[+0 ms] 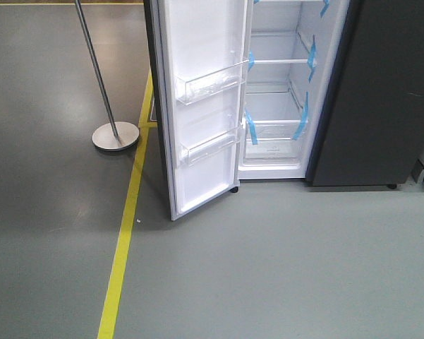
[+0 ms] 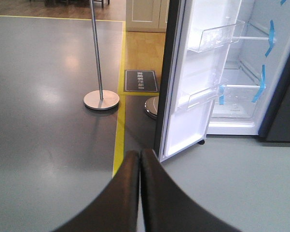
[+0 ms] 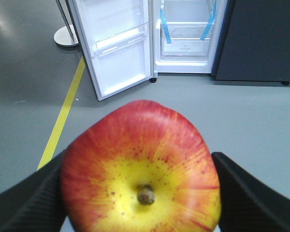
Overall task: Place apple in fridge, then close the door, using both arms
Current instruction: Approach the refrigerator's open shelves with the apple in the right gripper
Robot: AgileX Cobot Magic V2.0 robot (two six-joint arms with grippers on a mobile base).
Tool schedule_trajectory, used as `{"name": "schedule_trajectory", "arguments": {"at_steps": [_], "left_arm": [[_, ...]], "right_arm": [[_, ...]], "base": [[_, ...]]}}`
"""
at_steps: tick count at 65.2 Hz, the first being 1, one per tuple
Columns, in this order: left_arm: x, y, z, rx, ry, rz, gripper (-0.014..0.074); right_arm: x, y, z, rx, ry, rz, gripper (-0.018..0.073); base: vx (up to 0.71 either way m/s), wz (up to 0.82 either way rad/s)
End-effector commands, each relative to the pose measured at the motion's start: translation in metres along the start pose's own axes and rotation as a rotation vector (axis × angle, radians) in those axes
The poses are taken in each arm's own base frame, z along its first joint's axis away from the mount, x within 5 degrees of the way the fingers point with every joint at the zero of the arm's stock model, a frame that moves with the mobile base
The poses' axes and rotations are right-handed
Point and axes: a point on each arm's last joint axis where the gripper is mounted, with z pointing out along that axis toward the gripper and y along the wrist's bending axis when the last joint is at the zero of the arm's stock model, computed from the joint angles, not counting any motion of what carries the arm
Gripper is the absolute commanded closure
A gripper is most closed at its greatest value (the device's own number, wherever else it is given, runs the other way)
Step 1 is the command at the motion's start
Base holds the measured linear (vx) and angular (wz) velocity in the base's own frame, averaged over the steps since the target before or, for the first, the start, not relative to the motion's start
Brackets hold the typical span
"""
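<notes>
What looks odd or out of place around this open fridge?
Nothing is spilled or broken. Only the blue tape strips stand out: they are stuck over shelf and drawer edges inside the tall dark grey fridge, like packing tape never removed. The red-and-yellow apple looks sound.

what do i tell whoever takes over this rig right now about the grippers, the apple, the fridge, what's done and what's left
Left gripper: fingers shut together, holding nothing.
Right gripper: shut on the round red-and-yellow apple, stem dimple facing the camera.
The tall dark grey fridge with the white inside stands ahead across the grey floor. Its narrow door with the white inner face and clear plastic bins is swung wide open.
Done: apple in hand, door open.
Left: carry the apple to the fridge, set it inside, release, then close the door.
</notes>
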Motion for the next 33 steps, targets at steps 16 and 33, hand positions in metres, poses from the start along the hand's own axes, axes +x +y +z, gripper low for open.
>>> {"name": "schedule_trajectory", "arguments": {"at_steps": [16, 33], "left_arm": [[-0.0006, -0.0008, 0.0009, 0.019, -0.065, -0.009, 0.0601], [-0.0006, -0.0008, 0.0009, 0.019, -0.065, -0.009, 0.0601]], "right_arm": [[-0.0137, 0.0002, -0.0048, 0.007, -0.094, 0.007, 0.0474], [-0.0137, 0.0002, -0.0048, 0.007, -0.094, 0.007, 0.0474]], "base": [[0.10, -0.05], [0.11, -0.06]]}}
